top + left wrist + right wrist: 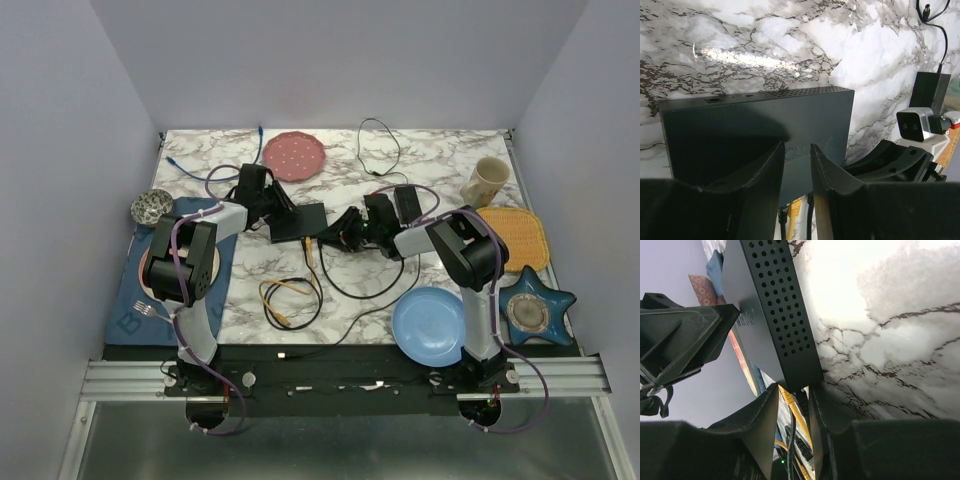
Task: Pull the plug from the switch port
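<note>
Switch (300,222) lies flat mid-desk, a bit left of centre, port edge toward the arm bases. Desk (440,150) is marble-pattern.

Plug (788,399): yellow, seated in a port on the switch's near edge, right beside a black lead (802,399) in the same edge. Not out yet. Yellow lead (309,252) runs off that edge toward the bases and loops on the desk.

Right jaws: at the port edge, on the switch's right side. Fingers (760,430) sit either side of the plug and the black lead, both inside a narrow gap. Can't tell whether they actually pinch either one, since no contact is visible.

Left jaws: over the switch from its left. Fingers (760,185) are nearly together with a slim gap. The switch's top face and its logo show in that gap, with the yellow and black leads beyond its edge, nothing gripped. In the right wrist view a fingertip meets the top face near the vented side.

Brick (930,92): black, on the desk past the switch's right end, apart from it, with a thin lead of its own.

Rest of desk:
- pink plate (295,155) behind the switch
- cup (487,181) far right, orange mat (515,237) just in front of it
- star dish (538,312) and blue plate (428,325) near right
- blue cloth (135,300) at the left edge with a fork (150,310) on it, small bowl (152,206) at its far end
</note>
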Robot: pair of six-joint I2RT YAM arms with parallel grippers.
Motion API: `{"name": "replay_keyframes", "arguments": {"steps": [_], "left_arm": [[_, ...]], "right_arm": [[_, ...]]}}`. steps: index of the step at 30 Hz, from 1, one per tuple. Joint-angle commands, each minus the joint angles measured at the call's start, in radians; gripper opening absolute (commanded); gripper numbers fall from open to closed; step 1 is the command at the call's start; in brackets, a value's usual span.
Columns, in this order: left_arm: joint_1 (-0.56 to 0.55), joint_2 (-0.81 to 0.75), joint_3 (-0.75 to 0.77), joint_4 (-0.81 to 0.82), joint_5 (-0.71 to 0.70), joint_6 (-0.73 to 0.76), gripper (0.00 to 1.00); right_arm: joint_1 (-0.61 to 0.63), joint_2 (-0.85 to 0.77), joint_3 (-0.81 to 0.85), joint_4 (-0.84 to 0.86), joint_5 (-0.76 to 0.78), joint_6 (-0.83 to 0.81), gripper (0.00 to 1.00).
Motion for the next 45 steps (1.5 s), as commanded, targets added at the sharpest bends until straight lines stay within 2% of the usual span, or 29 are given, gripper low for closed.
{"name": "replay_keyframes", "arguments": {"steps": [1, 11, 14, 15, 18, 27, 31, 38, 45], "left_arm": [[-0.01, 0.044, -0.037, -0.065, 0.006, 0.01, 0.43], [-0.019, 0.047, -0.039, -0.065, 0.006, 0.011, 0.42], [-0.022, 0.046, -0.042, -0.067, 0.004, 0.013, 0.42], [-0.022, 0.044, -0.043, -0.068, 0.006, 0.013, 0.42], [-0.024, 0.02, -0.056, -0.065, 0.01, 0.005, 0.42], [-0.073, -0.059, -0.174, 0.067, 0.125, -0.082, 0.42], [-0.117, -0.031, -0.163, 0.087, 0.122, -0.101, 0.42], [-0.122, 0.029, -0.131, 0.069, 0.084, -0.107, 0.42], [-0.113, 0.034, -0.102, 0.065, 0.061, -0.115, 0.42]], "right_arm": [[-0.003, 0.043, 0.025, 0.013, 0.005, 0.011, 0.37], [-0.003, 0.055, 0.029, 0.026, 0.003, 0.018, 0.3], [-0.003, 0.057, 0.016, 0.059, 0.005, 0.029, 0.22], [-0.003, 0.057, 0.012, 0.066, 0.002, 0.029, 0.16], [-0.003, 0.055, -0.003, 0.081, -0.006, 0.021, 0.09], [-0.003, 0.009, -0.043, 0.04, -0.009, -0.1, 0.01], [-0.003, -0.012, -0.035, -0.029, -0.006, -0.152, 0.01], [-0.003, -0.025, -0.037, -0.071, -0.023, -0.187, 0.01], [0.003, -0.107, -0.135, -0.065, -0.021, -0.218, 0.01]]}}
